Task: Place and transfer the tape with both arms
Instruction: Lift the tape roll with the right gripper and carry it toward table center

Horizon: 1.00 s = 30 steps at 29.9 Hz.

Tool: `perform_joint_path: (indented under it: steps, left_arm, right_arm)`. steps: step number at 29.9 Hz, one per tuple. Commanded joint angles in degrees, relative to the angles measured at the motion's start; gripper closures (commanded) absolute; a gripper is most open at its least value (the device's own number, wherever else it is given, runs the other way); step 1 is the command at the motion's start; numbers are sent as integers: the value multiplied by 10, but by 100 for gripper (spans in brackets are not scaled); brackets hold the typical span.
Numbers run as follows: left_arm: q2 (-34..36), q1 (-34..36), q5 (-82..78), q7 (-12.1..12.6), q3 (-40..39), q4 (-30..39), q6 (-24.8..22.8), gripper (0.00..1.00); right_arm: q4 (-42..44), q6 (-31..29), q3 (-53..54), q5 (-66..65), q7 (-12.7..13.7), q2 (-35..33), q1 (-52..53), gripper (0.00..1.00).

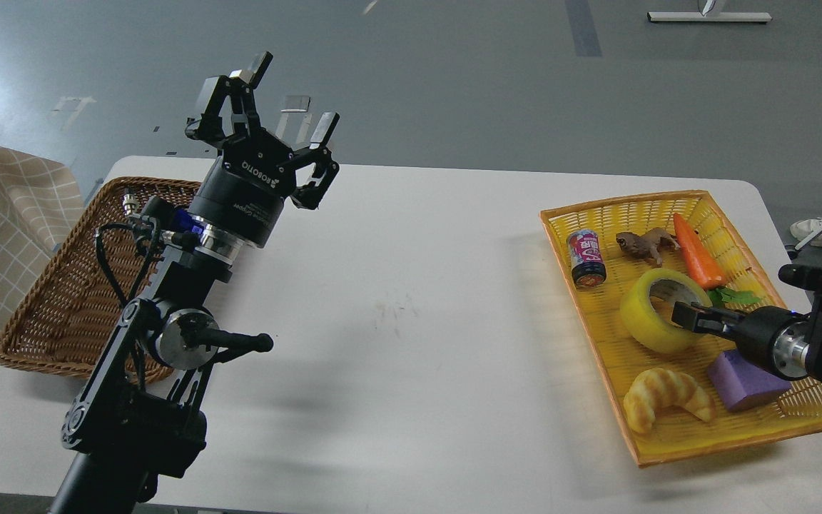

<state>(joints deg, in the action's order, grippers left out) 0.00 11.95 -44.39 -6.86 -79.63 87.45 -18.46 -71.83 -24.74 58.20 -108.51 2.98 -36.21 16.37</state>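
Observation:
The tape (643,318), a yellow roll with a grey-white core, lies tilted in the yellow basket (582,207) at the right of the white table (418,285). My right gripper (689,315) comes in from the right edge. Its dark tips are at the roll's right rim, by the core. I cannot tell whether they are closed on the rim. My left gripper (293,96) is open and empty. It is raised high above the table's far left, pointing up and away from me, far from the tape.
The yellow basket also holds a can (586,257), a brown toy animal (639,244), a carrot (696,251), a croissant (664,398) and a purple block (743,378). A brown wicker basket (61,285) sits at the table's left edge behind my left arm.

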Motion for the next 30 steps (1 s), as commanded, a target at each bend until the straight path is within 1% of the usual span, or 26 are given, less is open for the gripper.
perform_joint_path:
  steps: [1, 7, 14, 18, 23, 30]
  left_arm:
    - [0, 0, 0, 0, 1, 0, 0, 2]
    - [0, 0, 0, 0, 1, 0, 0, 2]
    - [0, 0, 0, 0, 1, 0, 0, 2]
    - [0, 0, -1, 0, 1, 0, 0, 2]
    - [0, 0, -1, 0, 0, 0, 0, 2]
    - [0, -1, -1, -1, -1, 1, 1, 2]
  right_arm:
    - [-2, -1, 6, 1, 0, 0, 0, 80]
    - [-14, -14, 36, 14, 0, -2, 1, 82]
    - [-38, -27, 41, 37, 4, -9, 20, 83]
    - [-47, -33, 41, 37, 5, -5, 82, 83]
    - [-46, -33, 39, 37, 19, 1, 151, 83]
    - [-45, -33, -10, 36, 39, 68, 235, 83]
